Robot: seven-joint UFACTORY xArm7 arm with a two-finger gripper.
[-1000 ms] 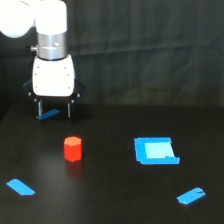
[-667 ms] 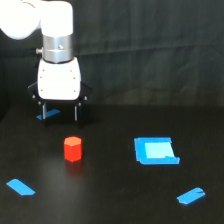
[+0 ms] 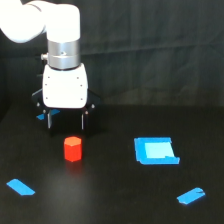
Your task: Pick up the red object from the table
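The red object (image 3: 72, 149), a small faceted red-orange block, stands upright on the black table (image 3: 115, 200) toward the exterior view's left. My gripper (image 3: 66, 121) hangs just behind and above it, white body with two dark fingers (image 3: 49, 120) pointing down. The fingers stand apart, open, with nothing between them. The block is in front of the fingertips and not touched by them.
A blue square patch (image 3: 155, 150) lies on the table at the exterior view's right of the block. Blue tape strips lie at the front left (image 3: 20, 187), front right (image 3: 191, 196) and behind the gripper (image 3: 42, 117). A dark curtain backs the scene.
The gripper has moved toward the exterior view's right and nearer the camera, now hanging right behind the red block. The block has not moved.
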